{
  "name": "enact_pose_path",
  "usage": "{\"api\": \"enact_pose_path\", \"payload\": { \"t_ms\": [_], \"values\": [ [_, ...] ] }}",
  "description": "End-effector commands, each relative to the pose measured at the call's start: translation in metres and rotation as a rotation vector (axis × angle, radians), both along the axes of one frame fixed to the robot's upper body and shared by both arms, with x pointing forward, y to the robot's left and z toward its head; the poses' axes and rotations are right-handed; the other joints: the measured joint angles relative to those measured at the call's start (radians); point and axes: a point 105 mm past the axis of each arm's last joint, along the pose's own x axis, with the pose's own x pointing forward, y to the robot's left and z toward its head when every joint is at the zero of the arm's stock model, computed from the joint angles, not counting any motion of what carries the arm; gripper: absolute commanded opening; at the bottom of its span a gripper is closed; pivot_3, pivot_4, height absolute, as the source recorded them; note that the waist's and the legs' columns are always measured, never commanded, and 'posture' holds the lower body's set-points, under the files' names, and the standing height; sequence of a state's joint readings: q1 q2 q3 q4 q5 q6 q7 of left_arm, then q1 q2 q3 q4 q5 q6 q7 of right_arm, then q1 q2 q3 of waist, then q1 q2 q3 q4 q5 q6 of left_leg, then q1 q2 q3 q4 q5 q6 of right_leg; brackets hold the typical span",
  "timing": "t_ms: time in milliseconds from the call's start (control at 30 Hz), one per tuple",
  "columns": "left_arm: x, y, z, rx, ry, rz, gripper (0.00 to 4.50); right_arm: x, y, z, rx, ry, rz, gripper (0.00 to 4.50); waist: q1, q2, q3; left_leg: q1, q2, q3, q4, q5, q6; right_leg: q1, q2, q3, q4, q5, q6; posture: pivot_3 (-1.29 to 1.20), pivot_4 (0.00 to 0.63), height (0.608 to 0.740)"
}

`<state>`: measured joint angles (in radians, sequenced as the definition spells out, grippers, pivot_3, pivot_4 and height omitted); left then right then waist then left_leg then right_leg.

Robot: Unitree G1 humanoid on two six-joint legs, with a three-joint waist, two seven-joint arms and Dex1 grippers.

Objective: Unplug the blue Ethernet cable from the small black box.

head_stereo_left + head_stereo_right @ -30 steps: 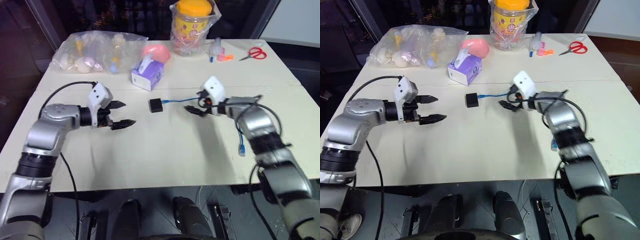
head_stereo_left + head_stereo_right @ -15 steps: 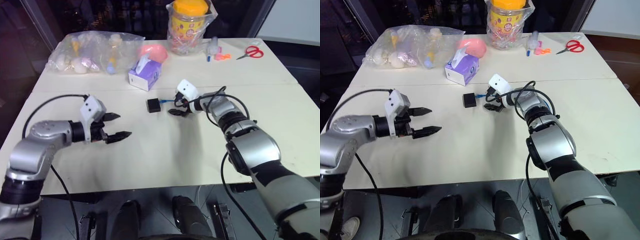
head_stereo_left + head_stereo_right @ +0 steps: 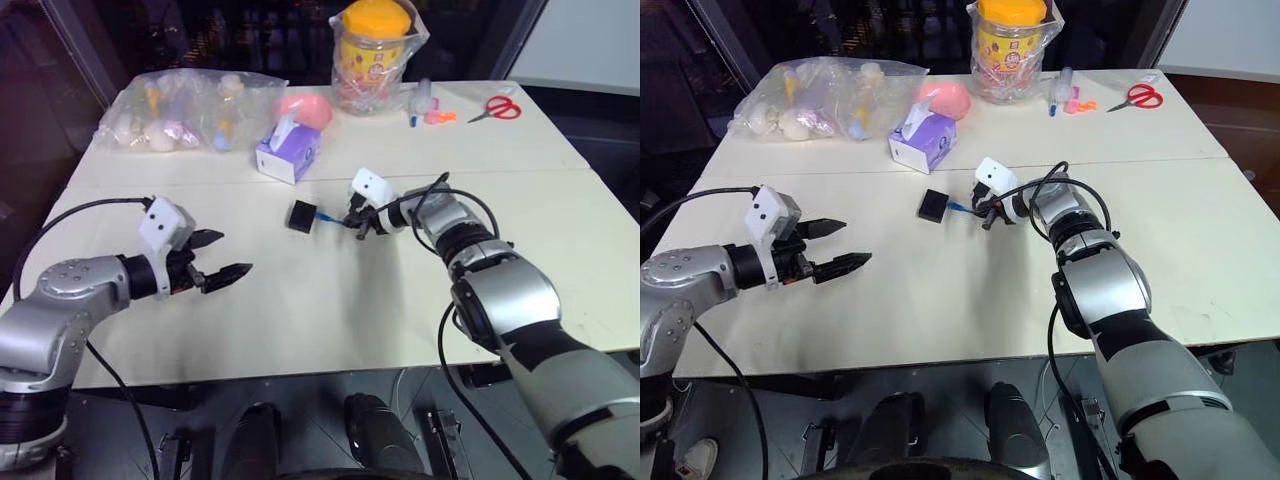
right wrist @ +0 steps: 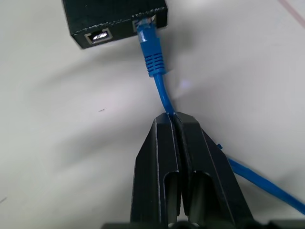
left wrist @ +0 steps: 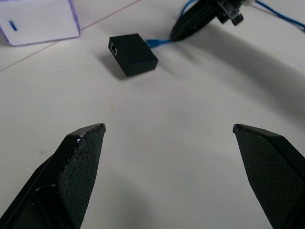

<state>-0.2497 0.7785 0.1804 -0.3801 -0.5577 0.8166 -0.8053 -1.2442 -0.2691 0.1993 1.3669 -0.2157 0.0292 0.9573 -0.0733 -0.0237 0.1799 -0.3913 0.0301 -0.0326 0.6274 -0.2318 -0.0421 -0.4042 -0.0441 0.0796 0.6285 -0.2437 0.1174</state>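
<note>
Clearly you were at the gripping step: the right gripper [image 4: 174,117] was pinched on the cable [image 4: 159,88] just behind its plug, which still sat in the box [image 3: 302,215] at mid-table. Next you needed a straight pull rightward, perhaps with the box steadied, since your left gripper [image 3: 222,255] hung spread wide, well apart to its near left. The cable looked thin and light blue, its booted plug seated in one of two ports.

The blue cable [image 4: 159,88] disappears between the right gripper's [image 4: 174,119] closed fingers; the black box [image 4: 114,16] is cut off at the frame edge, its far side hidden
</note>
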Motion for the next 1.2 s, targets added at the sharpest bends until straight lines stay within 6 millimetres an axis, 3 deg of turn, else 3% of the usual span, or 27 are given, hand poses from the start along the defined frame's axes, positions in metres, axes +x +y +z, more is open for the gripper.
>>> {"api": "enact_pose_path", "payload": {
  "t_ms": [33, 100, 267, 533, 633, 800, 967, 1100, 1200],
  "values": [
    [0.01, -0.008, 0.005, -0.007, -0.042, -0.033, 4.5, 0.01, 0.006, 0.021, 0.039, -0.102, -0.023, 0.29, 0.0, 0.0, 0.0, 0.0, 0.0, 0.0, 0.0, 0.0, 0.0, 0.0, 0.0, 0.0, 0.0, 0.0, 0.0, 0.0, 0.15, 0.74],
    [0.013, -0.01, 0.005, -0.008, -0.045, -0.041, 4.5, 0.011, 0.008, 0.024, 0.056, -0.114, -0.03, 0.93, -0.001, 0.0, 0.0, 0.0, 0.0, 0.0, 0.0, 0.0, 0.0, 0.0, 0.0, 0.0, 0.0, 0.0, 0.0, 0.0, 0.15, 0.74],
    [0.013, -0.008, 0.003, -0.007, -0.043, -0.037, 4.5, 0.014, 0.007, 0.021, 0.037, -0.145, -0.054, 3.36, 0.0, 0.0, 0.0, -0.001, 0.0, 0.001, -0.001, 0.0, 0.0, -0.002, 0.0, 0.0, 0.0, 0.0, 0.0, 0.0, 0.15, 0.74],
    [0.007, -0.01, 0.0, -0.007, -0.043, -0.01, 4.5, 0.004, 0.027, -0.003, 0.077, -0.025, -0.068, 3.36, -0.004, 0.0, 0.0, -0.001, 0.0, 0.0, -0.001, 0.0, 0.0, -0.002, 0.0, 0.0, 0.0, 0.0, 0.0, 0.0, 0.15, 0.74],
    [0.005, -0.012, 0.002, -0.009, -0.056, 0.01, 4.5, -0.004, 0.028, -0.021, 0.063, 0.061, -0.069, 2.5, -0.003, 0.0, 0.0, -0.001, 0.0, 0.0, -0.001, 0.0, 0.0, -0.001, 0.0, 0.001, 0.0, 0.0, 0.0, 0.0, 0.15, 0.74],
    [-0.003, -0.013, 0.003, -0.016, -0.056, 0.028, 4.5, -0.009, 0.023, -0.03, 0.084, 0.122, -0.09, 0.02, -0.003, 0.0, 0.0, 0.001, 0.0, 0.0, 0.0, 0.0, 0.0, 0.0, 0.0, 0.001, 0.001, 0.0, -0.001, 0.0, 0.15, 0.74],
    [0.012, -0.01, 0.002, -0.04, -0.062, 0.047, 4.5, 0.006, 0.011, -0.009, -0.042, -0.075, -0.057, 0.02, 0.002, 0.0, 0.0, 0.001, 0.0, 0.0, 0.001, 0.0, 0.0, 0.001, 0.0, 0.0, 0.0, -0.002, -0.003, 0.0, 0.15, 0.74],
    [0.05, 0.002, 0.019, -0.165, -0.108, 0.107, 4.5, 0.027, 0.009, 0.05, -0.074, -0.416, -0.021, 0.02, 0.008, -0.001, 0.0, -0.001, -0.001, 0.0, 0.002, 0.001, -0.002, 0.001, 0.0, 0.0, 0.0, -0.002, -0.004, 0.0, 0.15, 0.74],
    [0.072, 0.006, 0.036, -0.305, -0.102, 0.099, 4.5, 0.026, 0.009, 0.081, -0.126, -0.648, 0.077, 0.02, 0.003, -0.001, 0.001, -0.002, -0.001, 0.0, 0.002, 0.002, -0.003, 0.0, -0.001, 0.001, -0.002, -0.002, -0.003, 0.0, 0.15, 0.74]
  ]
}}
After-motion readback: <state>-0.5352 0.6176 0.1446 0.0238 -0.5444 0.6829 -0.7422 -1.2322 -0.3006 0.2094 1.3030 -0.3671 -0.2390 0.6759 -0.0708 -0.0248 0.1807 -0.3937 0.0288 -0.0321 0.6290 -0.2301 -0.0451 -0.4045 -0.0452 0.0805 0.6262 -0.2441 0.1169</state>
